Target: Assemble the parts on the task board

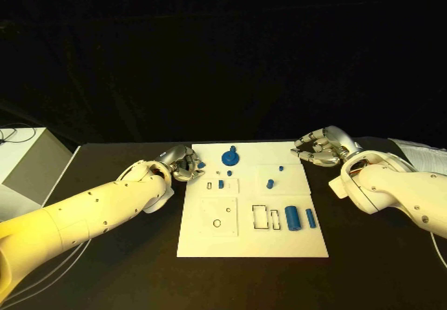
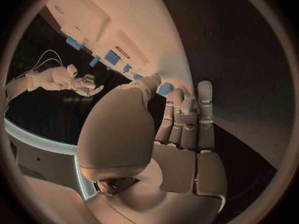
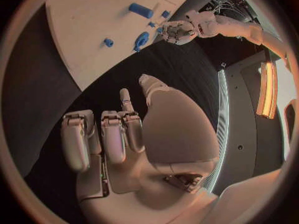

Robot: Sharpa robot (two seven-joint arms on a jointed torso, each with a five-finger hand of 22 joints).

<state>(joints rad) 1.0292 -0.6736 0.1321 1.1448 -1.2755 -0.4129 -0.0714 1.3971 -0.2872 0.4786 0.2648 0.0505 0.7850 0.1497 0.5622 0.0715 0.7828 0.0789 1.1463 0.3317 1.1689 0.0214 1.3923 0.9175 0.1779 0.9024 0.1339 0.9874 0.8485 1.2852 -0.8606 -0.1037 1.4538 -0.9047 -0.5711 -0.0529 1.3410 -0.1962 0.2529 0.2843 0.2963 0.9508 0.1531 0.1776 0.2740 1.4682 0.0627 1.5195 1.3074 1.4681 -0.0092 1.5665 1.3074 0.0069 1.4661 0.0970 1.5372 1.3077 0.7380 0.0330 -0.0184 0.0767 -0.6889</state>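
The white task board [image 1: 210, 242] lies in the middle of the black table. On it lie several blue parts: a large round piece [image 1: 230, 156] near the far edge, two cylinders [image 1: 292, 217] at the right, and small pieces in between. My left hand [image 1: 185, 161] is at the board's left edge. Its thumb and fingers are still open around a small blue part [image 2: 165, 89], which is also at its fingertips in the head view [image 1: 200, 165]. My right hand [image 1: 320, 150] hovers over the board's far right corner with its fingers loosely bent and nothing in them [image 3: 124, 134].
A white box [image 1: 28, 161] stands at the table's left edge and a white stack [image 1: 419, 152] lies at the far right. The board has rectangular slots [image 1: 259, 217] and a plate with a round hole [image 1: 217, 223].
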